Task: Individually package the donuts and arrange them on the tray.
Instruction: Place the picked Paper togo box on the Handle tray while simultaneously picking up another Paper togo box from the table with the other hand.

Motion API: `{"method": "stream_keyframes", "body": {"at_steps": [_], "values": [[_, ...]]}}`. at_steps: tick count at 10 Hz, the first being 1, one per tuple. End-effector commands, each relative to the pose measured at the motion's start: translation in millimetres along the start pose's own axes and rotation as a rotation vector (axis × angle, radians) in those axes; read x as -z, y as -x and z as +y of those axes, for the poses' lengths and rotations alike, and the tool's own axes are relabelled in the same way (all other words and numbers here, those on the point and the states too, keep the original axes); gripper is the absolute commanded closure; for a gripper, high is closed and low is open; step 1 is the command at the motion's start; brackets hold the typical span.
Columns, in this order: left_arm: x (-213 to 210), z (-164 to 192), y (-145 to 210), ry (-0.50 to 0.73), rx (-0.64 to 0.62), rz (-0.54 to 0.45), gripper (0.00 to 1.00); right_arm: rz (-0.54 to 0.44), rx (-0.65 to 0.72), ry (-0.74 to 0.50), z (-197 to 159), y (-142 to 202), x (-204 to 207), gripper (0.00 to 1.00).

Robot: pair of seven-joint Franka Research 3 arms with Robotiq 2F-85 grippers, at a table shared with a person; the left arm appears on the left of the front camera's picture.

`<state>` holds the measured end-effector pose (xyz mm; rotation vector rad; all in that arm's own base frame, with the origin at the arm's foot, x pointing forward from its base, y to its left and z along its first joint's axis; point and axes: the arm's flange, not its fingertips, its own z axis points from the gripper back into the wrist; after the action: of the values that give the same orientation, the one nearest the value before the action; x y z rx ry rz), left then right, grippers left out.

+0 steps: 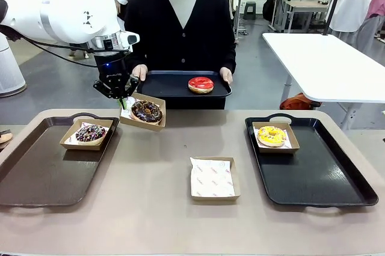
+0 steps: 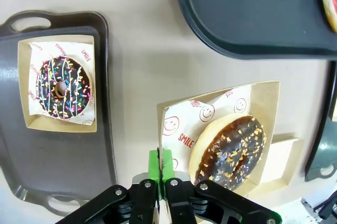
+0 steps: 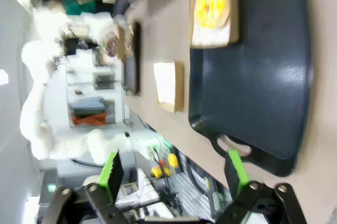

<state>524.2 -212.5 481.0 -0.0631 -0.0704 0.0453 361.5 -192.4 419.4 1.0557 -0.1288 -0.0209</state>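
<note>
My left gripper (image 1: 124, 100) is shut on the left edge of a cardboard box (image 1: 157, 121) that carries the dark chocolate donut (image 1: 146, 111), held above the table beside the left tray (image 1: 36, 172). The left wrist view shows the green pads (image 2: 154, 167) pinching the box rim (image 2: 169, 109) and paper liner, with the donut (image 2: 231, 150) lying slanted inside. A sprinkled chocolate donut (image 1: 91, 133) sits boxed on the left tray. The yellow donut (image 1: 271, 136) sits boxed on the right tray (image 1: 325, 178). A person holds a tray (image 1: 162, 85) with the red donut (image 1: 201, 85). My right gripper (image 3: 174, 169) is open with nothing between its fingers.
An empty paper-lined box (image 1: 214, 178) lies on the table's middle. The person stands close at the far side, both hands on the raised tray. A white table (image 1: 331, 64) stands behind at the right.
</note>
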Motion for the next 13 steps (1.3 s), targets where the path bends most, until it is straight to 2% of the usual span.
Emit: {"method": "stream_keyframes", "body": {"at_steps": [1, 3, 5, 8, 10, 13], "values": [[-26.7, 27.7, 34.7, 0.017, 0.088, -0.031, 0.98, 0.099, -0.072, 0.162, 61.1, -5.9, 27.0, 0.0], [-33.4, 66.0, 57.8, 0.053, 0.075, -0.013, 0.98, 0.175, -0.119, 0.269, 119.8, -13.6, 60.4, 0.0], [-39.4, 100.7, 88.0, 0.068, 0.073, -0.013, 0.98, 0.211, -0.167, 0.386, 176.7, -14.9, 106.7, 0.0], [-34.9, 145.7, 114.7, 0.101, 0.104, -0.011, 0.98, 0.251, -0.208, 0.555, 216.9, -7.6, 186.4, 0.0], [-37.5, 159.1, 109.5, 0.081, 0.113, -0.011, 0.98, 0.25, -0.219, 0.629, 218.0, -12.6, 238.4, 0.0], [-88.4, 92.0, 20.7, 0.057, 0.099, 0.023, 0.98, 0.211, -0.259, 0.731, 210.8, -10.6, 299.9, 0.0]]}}
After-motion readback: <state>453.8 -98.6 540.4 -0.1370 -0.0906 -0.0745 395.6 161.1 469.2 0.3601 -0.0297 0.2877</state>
